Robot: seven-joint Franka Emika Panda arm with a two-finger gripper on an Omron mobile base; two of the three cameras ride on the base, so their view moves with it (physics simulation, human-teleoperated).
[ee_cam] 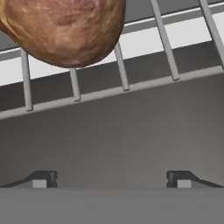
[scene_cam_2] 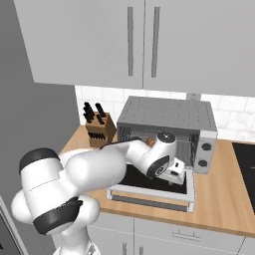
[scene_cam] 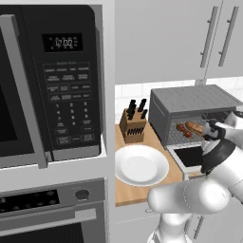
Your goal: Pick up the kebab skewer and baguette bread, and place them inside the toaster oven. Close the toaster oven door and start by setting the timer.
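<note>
The toaster oven (scene_cam: 190,107) stands on the counter with its door (scene_cam: 189,156) folded down flat. On the wire rack (ee_cam: 122,89) inside lie the kebab skewer (scene_cam: 182,129) and, to its right, the baguette bread (scene_cam: 195,126). In the hand view one rounded golden-brown end of the baguette (ee_cam: 65,30) rests on the rack bars at the upper left. My gripper (ee_cam: 111,179) is open with nothing between its fingertips (ee_cam: 41,179), a little back from and below the loaf. My hand (scene_cam: 214,130) hovers at the oven's mouth over the open door (scene_cam_2: 152,187).
A white plate (scene_cam: 141,164) sits on the wooden counter (scene_cam: 126,192) left of the oven door. A knife block (scene_cam: 133,124) stands behind it. A large black microwave (scene_cam: 52,80) fills the left wall. The oven's knobs (scene_cam_2: 203,154) are on its right front.
</note>
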